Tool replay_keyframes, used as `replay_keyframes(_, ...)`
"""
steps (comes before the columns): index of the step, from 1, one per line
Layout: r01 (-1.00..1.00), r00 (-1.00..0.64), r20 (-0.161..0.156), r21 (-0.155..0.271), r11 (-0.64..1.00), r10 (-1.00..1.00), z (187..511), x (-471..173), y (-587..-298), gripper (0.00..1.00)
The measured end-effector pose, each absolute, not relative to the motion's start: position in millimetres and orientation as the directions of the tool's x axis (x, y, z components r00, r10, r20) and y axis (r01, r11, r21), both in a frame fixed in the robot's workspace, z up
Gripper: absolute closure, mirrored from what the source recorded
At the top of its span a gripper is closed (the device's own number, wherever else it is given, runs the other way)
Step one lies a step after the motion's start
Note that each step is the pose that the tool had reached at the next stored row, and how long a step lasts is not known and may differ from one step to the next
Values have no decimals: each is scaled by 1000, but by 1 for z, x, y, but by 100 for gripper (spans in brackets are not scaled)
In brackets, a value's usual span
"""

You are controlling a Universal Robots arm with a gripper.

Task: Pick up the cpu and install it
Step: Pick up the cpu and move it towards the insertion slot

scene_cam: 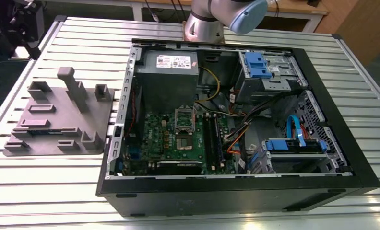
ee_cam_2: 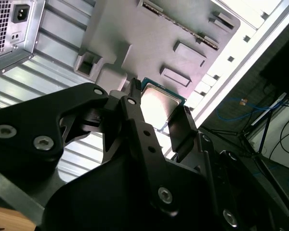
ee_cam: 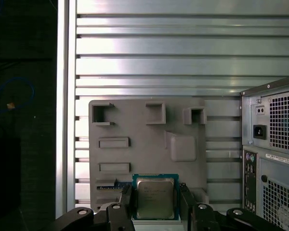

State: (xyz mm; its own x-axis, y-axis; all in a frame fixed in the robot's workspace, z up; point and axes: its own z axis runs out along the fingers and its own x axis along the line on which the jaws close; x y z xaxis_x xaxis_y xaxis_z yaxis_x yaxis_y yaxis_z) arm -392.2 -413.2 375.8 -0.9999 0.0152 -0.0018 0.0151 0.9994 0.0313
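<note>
Closest up in both wrist views, black two-finger hand (ee_cam: pixel 155 191) is clamped narrow on the cpu (ee_cam: pixel 155 201), a small flat square chip w/ silvery-grey metal top & thin blue-green rim, one finger on each side edge. Chip appears lifted clear above grey moulded parts tray (ee_cam: pixel 144 144), which sits on ribbed metal counter (scene_cam: pixel 62 191) at exterior view's left, beside open black pc case (scene_cam: pixel 241 191). Pick-up looks done, install not. Seating it prob. calls for keeping chip flat & squaring it w/ silver socket frame (scene_cam: pixel 184 117) mid-frame.

Shows a black computer case (scene_cam: pixel 241 191) lying open on a slatted metal table (scene_cam: pixel 81 43), motherboard (scene_cam: pixel 177 139) and power supply (scene_cam: pixel 167 72) inside, grey fixture tray (scene_cam: pixel 55 129) just beside it.
</note>
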Motion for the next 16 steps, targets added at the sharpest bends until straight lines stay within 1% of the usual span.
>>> replay_keyframes(16,15,-1000,-2,31,999,15,380,-392,-413,53)
